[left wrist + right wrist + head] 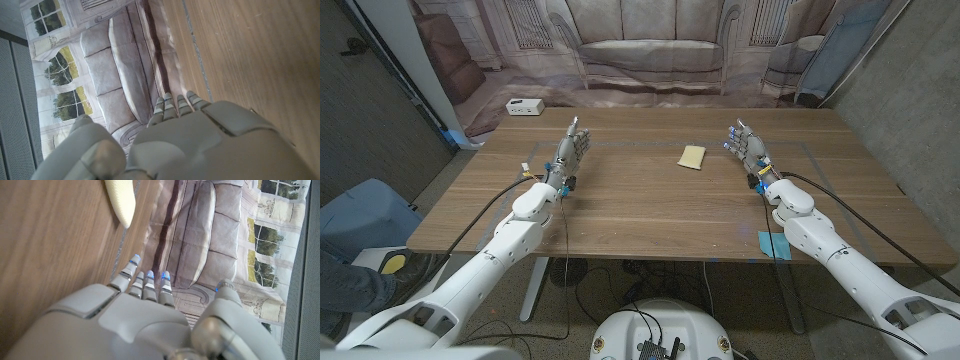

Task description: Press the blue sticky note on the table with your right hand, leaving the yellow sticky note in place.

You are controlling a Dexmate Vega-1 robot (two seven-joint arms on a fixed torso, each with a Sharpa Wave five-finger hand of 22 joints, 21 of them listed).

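At the near right edge of the wooden tabletop (650,215), a blue sticky note (772,244) is seen beside the right forearm, partly hanging at the edge. Farther in, the left hand (568,152) is seen on the left side of the tabletop and the right hand (748,146) on the right side, well apart from each other. Both hands are held open with fingers extended and nothing gripped; the right hand's fingertips (149,274) are lit blue in the right wrist view. Neither hand touches the wood. The blue sticky note is not touched by the right hand, which is placed well beyond it. Between the two hands, nearer the right one, a yellow sticky note (692,157) is laid on the wood, apart from both hands; its edge (122,200) is also seen in the right wrist view. Near the far left corner a white box (524,106) is set. Behind the tabletop, a backdrop printed with a sofa (645,50) is hung.
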